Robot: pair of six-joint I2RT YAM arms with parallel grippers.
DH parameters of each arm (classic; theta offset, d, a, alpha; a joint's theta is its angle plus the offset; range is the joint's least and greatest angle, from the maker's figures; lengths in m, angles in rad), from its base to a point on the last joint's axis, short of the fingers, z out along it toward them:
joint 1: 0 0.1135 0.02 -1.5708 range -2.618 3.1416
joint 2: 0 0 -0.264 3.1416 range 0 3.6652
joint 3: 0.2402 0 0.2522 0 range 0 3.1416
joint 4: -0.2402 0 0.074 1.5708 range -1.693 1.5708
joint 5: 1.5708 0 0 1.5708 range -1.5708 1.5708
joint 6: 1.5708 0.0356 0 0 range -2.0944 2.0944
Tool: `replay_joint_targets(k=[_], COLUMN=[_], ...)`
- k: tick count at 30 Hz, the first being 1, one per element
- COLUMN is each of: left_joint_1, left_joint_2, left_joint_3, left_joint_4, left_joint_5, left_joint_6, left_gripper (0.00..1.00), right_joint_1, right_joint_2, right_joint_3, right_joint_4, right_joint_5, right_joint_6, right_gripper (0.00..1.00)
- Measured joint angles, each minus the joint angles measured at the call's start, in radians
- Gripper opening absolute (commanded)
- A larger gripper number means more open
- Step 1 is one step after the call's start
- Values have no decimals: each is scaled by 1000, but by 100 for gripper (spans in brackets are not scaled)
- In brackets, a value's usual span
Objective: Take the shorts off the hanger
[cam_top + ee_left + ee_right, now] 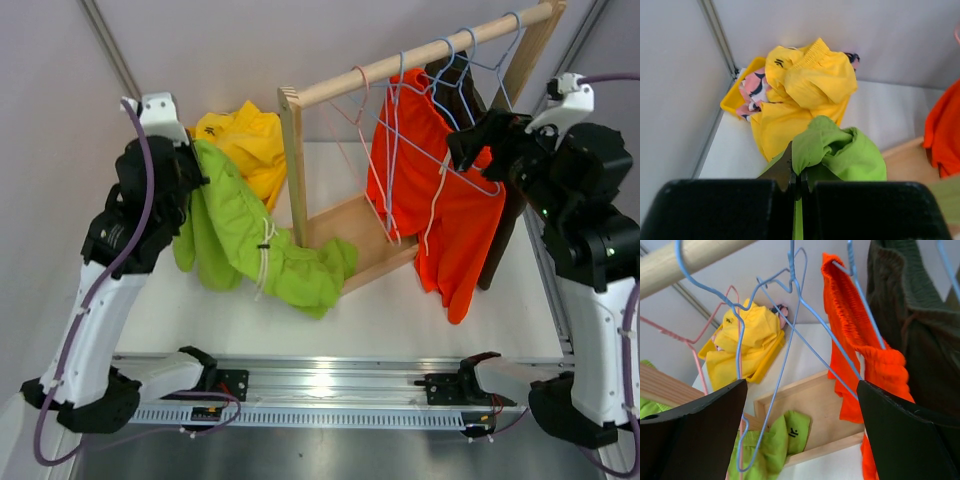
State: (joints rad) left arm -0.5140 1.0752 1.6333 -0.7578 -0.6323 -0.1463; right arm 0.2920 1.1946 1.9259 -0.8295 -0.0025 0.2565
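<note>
1. judged done: the yellow shorts [245, 140] and the pink patterned shorts [752, 90] lie heaped together at about 11 o'clock on the table [400, 310], off any hanger.
2. the lime green shorts [250, 245] are off the rail too. they drape from 10 o'clock toward the centre, with the far end resting against the base of the wooden rack [292, 165].
3. the left gripper [796, 182] is pinched tight on a fold of the lime green shorts, its fingers closed with cloth between them, so this pair looks not yet set down.
4. left to do: the orange shorts [435, 200] hang from a wire hanger at 1 o'clock. the dark olive-brown shorts [505, 230] hang just behind them toward 2 o'clock.
5. the right gripper [800, 390] is spread wide and holds nothing. the wire of a bare blue hanger [791, 270] runs between its fingers, and the orange shorts sit at its 1 o'clock in the wrist view.
6. i'd put it at three of five pairs off the hangers, two to go.
</note>
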Motion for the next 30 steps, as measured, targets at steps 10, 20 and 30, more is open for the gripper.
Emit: replay_joint_targets(k=[10,20,30], left_joint_1=[399,497,492], left_joint_2=[439,921,1151], left_joint_3=[545,877,600], left_joint_4=[57,518,586], left_joint_5=[257,516,655], left_joint_6=[-9,-135,-284], left_gripper=[0,5,99], right_joint_1=[-6,-6,-6], right_joint_2=[-176,-200,-304], right_joint_3=[-173,-417,-435], right_joint_4=[32,114,187], right_joint_5=[39,-40,-51], right_joint_6=[-5,26,37], right_gripper=[99,99,100])
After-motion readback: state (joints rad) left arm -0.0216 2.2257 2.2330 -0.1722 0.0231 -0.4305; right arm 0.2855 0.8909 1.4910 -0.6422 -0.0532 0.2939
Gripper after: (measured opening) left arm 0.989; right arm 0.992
